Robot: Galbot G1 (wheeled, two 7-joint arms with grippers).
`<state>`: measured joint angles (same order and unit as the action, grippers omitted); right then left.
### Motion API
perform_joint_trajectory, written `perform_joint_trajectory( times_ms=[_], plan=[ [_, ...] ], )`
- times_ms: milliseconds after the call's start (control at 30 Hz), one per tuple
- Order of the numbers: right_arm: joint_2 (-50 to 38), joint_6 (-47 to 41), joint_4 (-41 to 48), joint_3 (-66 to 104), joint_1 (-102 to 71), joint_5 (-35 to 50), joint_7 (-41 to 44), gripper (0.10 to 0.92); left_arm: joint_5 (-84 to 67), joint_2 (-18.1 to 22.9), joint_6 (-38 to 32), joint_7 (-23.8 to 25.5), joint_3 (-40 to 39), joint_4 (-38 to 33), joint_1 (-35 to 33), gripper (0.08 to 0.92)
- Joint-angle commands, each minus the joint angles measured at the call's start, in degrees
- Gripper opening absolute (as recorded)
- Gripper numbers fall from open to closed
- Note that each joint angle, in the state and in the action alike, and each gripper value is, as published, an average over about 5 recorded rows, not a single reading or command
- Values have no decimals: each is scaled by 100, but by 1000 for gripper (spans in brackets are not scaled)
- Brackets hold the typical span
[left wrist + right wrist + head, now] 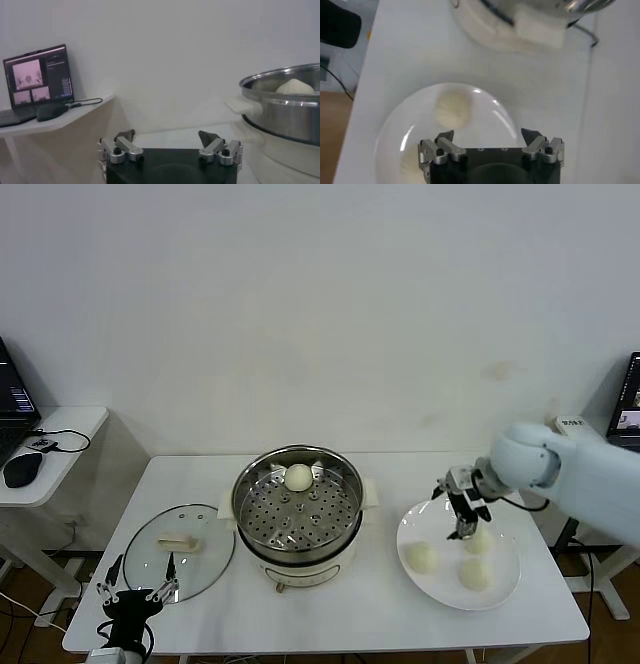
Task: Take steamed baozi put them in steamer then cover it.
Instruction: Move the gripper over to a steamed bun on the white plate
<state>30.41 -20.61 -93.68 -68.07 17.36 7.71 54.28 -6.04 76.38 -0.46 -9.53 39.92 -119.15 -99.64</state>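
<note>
The steel steamer (298, 519) stands at the table's middle with one baozi (298, 477) on the far part of its perforated tray. Three baozi lie on the white plate (443, 587) to the right: one on the left (421, 557), one at the front (474, 574), one at the back (482, 541). My right gripper (463, 530) is open and empty, just above the plate beside the back baozi. In the right wrist view (487, 136) a baozi (452, 107) lies beyond the fingertips. My left gripper (135, 589) is open, parked at the table's front left corner.
The round glass lid (180, 564) with its white handle (178, 542) lies flat left of the steamer. A side table with a mouse (22, 469) stands at far left. A laptop (630, 409) is at far right. The left wrist view shows the steamer's wall (285, 112).
</note>
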Motion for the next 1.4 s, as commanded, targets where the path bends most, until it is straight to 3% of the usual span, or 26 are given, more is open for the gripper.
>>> perform_joint_trajectory(
  times_ms=[33,533,1067,1400],
  plan=[
    [126,-94,274,529,-1181,-285,-92,823,4,2,1,0,-4,11,7,823],
    [869,-34,893,810,-1752,-524,-316,816,27,19,-2,0,-1,126,67,823],
    [832,-13,901,918,-1604,-517,-211,655,27,26,-7,-4,-7,174,112,823],
    [440,19,521,700,-369,-96,161,628,23,26,-7,-5,-11,164,136,823]
  ],
)
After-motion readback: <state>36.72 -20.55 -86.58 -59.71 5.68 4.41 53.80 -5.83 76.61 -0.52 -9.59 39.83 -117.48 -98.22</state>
